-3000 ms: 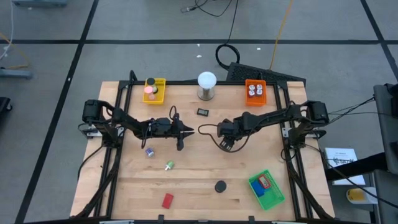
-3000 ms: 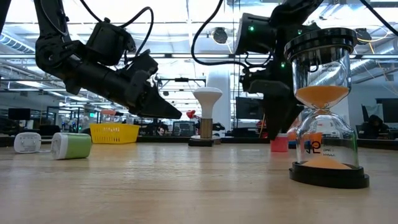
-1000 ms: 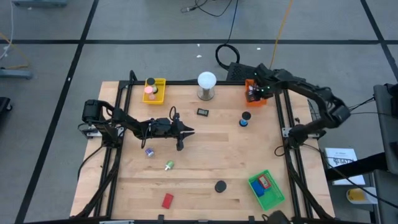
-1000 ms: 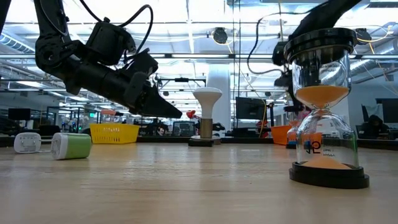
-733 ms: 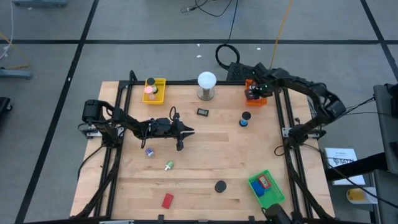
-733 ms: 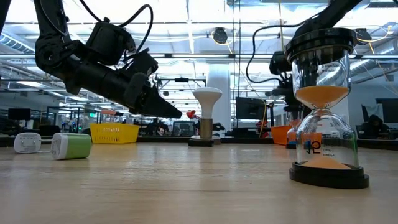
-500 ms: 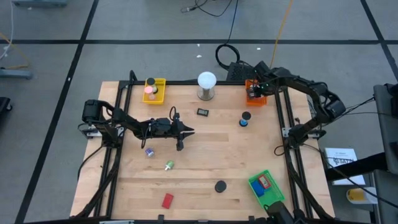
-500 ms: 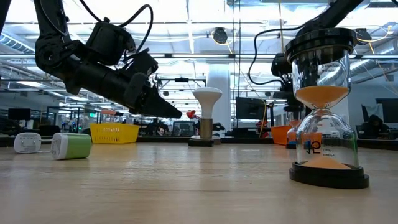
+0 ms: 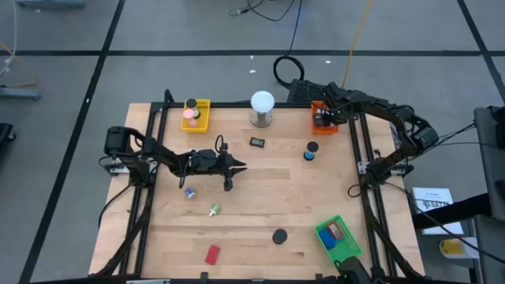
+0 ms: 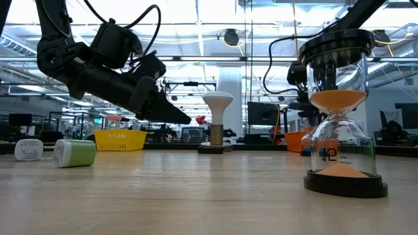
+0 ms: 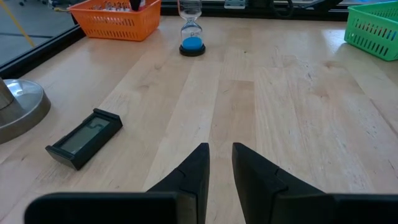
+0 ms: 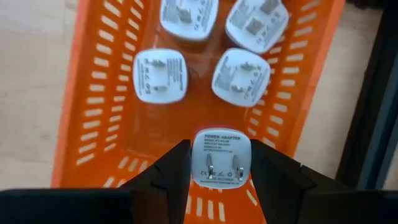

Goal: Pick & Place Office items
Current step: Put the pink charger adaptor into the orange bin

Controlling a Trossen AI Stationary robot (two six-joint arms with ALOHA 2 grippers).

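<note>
One wooden table (image 9: 252, 197). Three trays: yellow (image 9: 196, 115), green (image 9: 338, 241), orange (image 12: 93, 99). Right gripper (image 12: 219, 163) over orange tray, fingers open around white square power adapter (image 12: 219, 158), prongs showing; four more adapters (image 12: 160, 75) below. Left gripper (image 11: 219, 163) mid-table, fingers narrowly apart, empty.

I'm looking down at the wooden table (image 9: 252, 205), where a white ball (image 9: 262, 102) is sitting on its metal base (image 9: 261, 120) at the middle of the far edge. The yellow tray (image 9: 207, 110) is standing just left of it and the orange tray (image 9: 325, 130) off to its right, in the far corner. The green tray (image 9: 347, 251) is lying tilted near the front right corner. On the floor beyond, I'm seeing a black cable (image 9: 286, 69) coiling behind the table, and a white sheet (image 9: 432, 199) lying off its right side.
</note>
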